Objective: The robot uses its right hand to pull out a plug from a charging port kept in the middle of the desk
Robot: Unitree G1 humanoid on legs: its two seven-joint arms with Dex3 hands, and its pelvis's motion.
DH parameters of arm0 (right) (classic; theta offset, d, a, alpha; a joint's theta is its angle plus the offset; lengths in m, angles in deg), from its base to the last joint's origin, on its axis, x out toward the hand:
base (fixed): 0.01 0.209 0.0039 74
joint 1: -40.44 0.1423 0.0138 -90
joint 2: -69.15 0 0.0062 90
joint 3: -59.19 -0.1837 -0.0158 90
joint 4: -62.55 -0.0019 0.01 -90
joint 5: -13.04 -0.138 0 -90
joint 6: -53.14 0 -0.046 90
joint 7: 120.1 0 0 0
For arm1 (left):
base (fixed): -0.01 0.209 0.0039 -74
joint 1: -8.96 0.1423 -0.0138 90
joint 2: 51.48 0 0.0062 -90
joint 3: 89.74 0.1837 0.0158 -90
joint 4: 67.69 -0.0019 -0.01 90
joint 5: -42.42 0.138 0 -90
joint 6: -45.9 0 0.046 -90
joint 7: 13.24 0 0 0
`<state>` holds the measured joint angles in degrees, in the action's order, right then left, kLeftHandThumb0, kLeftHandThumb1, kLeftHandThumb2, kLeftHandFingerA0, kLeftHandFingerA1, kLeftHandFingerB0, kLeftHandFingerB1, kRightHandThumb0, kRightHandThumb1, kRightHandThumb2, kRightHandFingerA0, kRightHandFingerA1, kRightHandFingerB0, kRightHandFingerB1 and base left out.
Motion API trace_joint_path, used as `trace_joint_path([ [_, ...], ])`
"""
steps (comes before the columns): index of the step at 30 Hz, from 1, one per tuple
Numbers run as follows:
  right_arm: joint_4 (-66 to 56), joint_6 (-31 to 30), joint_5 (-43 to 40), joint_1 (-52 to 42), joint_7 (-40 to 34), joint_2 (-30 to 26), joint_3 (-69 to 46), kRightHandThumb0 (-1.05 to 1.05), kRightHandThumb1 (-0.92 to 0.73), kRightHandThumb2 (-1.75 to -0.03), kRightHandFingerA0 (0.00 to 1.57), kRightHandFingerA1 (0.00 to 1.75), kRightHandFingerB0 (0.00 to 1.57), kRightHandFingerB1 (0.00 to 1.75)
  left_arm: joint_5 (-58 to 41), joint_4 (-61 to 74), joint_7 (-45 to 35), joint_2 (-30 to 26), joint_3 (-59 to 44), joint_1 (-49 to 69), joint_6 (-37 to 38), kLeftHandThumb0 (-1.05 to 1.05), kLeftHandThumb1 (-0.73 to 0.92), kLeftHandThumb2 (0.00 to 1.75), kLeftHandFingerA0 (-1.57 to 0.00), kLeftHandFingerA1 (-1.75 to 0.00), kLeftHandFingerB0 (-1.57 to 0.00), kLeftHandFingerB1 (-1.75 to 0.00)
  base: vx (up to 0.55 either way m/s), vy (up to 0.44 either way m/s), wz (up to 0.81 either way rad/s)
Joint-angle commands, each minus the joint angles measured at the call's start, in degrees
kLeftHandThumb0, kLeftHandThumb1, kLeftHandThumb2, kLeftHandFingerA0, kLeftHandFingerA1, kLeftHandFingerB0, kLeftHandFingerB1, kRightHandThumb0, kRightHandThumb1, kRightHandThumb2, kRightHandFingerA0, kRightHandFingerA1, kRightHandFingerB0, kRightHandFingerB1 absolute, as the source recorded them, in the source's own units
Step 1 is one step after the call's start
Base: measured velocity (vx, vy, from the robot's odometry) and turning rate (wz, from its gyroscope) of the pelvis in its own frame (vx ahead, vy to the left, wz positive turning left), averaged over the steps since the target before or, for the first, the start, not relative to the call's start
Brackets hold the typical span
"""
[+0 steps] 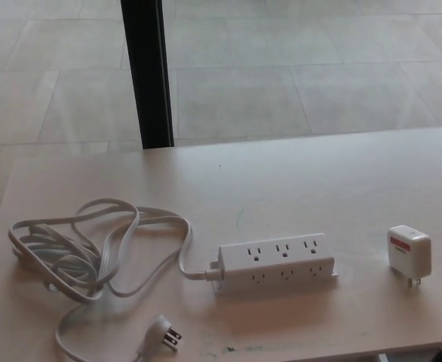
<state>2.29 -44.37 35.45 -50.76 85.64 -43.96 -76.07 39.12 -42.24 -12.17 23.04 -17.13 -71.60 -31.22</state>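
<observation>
A pale wooden desk is seen from above, with a tiled floor beyond its far edge and a black upright post standing behind the desk at upper left. Near the middle of the desk a white power strip is laid flat, long side running left to right; six sockets are shown on it in two rows of three, and all of them are seen to be unoccupied. A white cord is attached at the strip's left end and is carried leftward into a loose, tangled coil on the left part of the desk; the cord ends in a three-pronged plug lying on the desk near the front edge, prongs pointed to the right, well apart from the strip. To the right of the strip — clear of it, not touching — a small white charger block with a red label on its top is found lying on the desk, its metal prongs directed toward the front edge. So the charger is lying unplugged on the desk. Neither robot hand is shown in the head view — so whether the fingers are apart or together cannot be told.
</observation>
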Motion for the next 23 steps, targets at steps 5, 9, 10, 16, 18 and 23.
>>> trace_joint_path([
  [5,19.7,-2.5,-18.3,-2.7,-29.2,10.9,-21.4,-0.91,-0.75,-0.75,0.94,1.16,0.0,1.11,-1.0,-1.2,1.1,-0.1,-1.3,0.1,0.3,-0.62,0.71,0.62,-0.81,-0.63,-0.64,-0.47,0.0,0.0,0.0],
  [9,20.9,-2.4,-17.6,-2.8,-27.4,12.9,-19.6,-0.94,-0.5,-0.99,1.05,1.3,0.12,0.8,-1.2,-0.6,1.2,0.0,-1.6,0.2,0.9,-0.63,0.7,0.61,-0.84,-0.72,-0.65,-0.51,0.0,0.0,0.0],
  [10,21.0,-3.2,-18.9,-2.6,-25.2,13.0,-20.2,-0.91,-0.67,-0.69,0.9,1.41,0.0,1.05,-1.4,-0.6,0.6,-0.1,-1.7,0.2,0.7,-0.64,0.71,0.61,-0.82,-0.71,-0.64,-0.51,0.0,0.0,0.0],
  [16,22.8,4.4,-21.3,-3.8,-14.8,14.2,-17.6,-0.96,-0.44,-0.91,0.59,0.98,0.23,0.91,-1.2,-1.2,0.8,-0.2,-1.7,-0.1,-0.1,-0.65,0.71,0.62,-0.82,-0.71,-0.66,-0.57,0.0,0.0,0.0],
  [18,22.9,5.4,-21.8,-3.9,-13.8,14.5,-16.7,-0.98,-0.62,-0.54,0.57,1.02,0.07,1.12,-1.0,-0.6,0.1,-0.6,-1.5,-0.2,-2.1,-0.65,0.72,0.61,-0.8,-0.69,-0.63,-0.6,0.0,0.0,0.0],
  [23,21.6,5.0,-22.2,-4.8,-11.5,14.7,-14.1,-0.95,-0.4,-0.92,0.62,0.95,0.34,0.91,-0.4,-0.6,-0.6,-1.0,-0.9,-0.7,-4.0,-0.65,0.7,0.61,-0.74,-0.63,-0.54,-0.51,0.0,0.0,0.0],
])
